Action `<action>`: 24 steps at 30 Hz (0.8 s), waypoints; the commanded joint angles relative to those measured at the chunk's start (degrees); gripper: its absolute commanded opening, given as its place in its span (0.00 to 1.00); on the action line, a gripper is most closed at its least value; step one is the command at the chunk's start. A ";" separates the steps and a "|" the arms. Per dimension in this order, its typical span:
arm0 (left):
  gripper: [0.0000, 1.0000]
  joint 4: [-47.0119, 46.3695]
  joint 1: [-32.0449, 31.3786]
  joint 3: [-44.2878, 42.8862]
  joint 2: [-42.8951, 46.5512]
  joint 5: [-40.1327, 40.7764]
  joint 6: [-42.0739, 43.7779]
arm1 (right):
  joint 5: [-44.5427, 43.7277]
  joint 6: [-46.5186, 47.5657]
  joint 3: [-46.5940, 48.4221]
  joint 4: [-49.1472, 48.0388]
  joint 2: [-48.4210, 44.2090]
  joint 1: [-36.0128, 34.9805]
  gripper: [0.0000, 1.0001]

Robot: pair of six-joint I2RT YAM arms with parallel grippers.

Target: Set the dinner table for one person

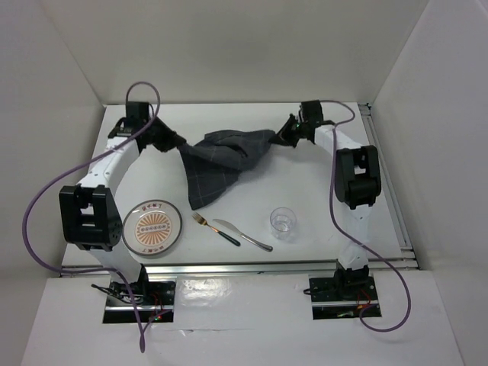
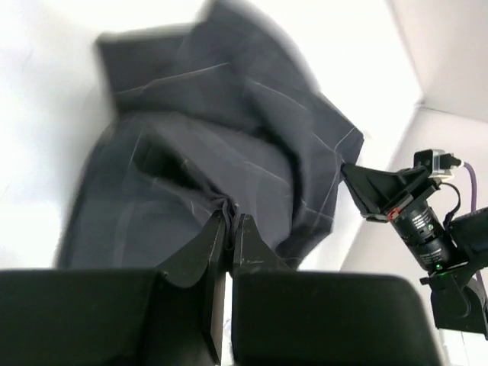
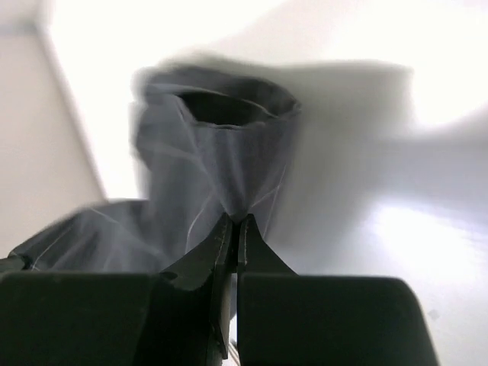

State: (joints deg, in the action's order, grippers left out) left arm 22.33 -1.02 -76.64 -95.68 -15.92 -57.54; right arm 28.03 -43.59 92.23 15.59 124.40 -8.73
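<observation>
A dark grey cloth (image 1: 221,162) with thin light grid lines hangs in loose folds between both arms above the white dinner table (image 1: 305,183). My left gripper (image 1: 177,143) is shut on the cloth's left corner (image 2: 221,206). At the other end, my right gripper (image 1: 278,137) is shut on the right corner (image 3: 238,213). The cloth's lower part droops down to the table (image 1: 200,200). In the left wrist view the right gripper (image 2: 358,183) shows at the cloth's far edge.
Near the front edge lie a patterned plate (image 1: 152,227), a gold fork (image 1: 215,228), a knife (image 1: 242,235) and a clear glass (image 1: 283,223). White walls close in the table on three sides. A purple cable (image 1: 46,206) loops off the left arm.
</observation>
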 commanded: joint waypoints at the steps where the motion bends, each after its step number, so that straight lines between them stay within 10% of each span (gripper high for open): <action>1: 0.00 -1.32 1.27 -14.00 -1.78 -0.07 5.76 | -0.26 1.23 13.83 0.13 -1.62 3.54 0.00; 8: 0.00 4.22 3.30 -47.93 -15.06 -5.43 8.23 | 1.24 -0.88 31.96 -3.19 -7.22 8.02 0.00; 11: 0.00 2.56 3.82 -49.31 -13.67 -7.10 8.23 | 1.15 0.08 31.36 -3.82 -12.75 8.03 0.00; 21: 0.00 -13.62 5.06 -4.83 8.28 -13.16 6.12 | -11.67 7.46 -20.15 -9.88 -46.73 8.03 0.00; 22: 0.00 -14.67 5.06 -0.57 10.06 -13.17 6.82 | -12.55 7.47 -24.77 -9.88 -49.58 8.03 0.09; 24: 0.40 -11.27 5.06 9.64 13.31 -12.04 9.28 | -11.69 9.75 -32.42 -8.40 -56.53 8.03 0.44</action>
State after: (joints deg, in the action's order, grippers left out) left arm 11.66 3.36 -75.31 -86.28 -27.77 -50.89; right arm 20.34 -37.60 67.42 7.77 73.84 -1.34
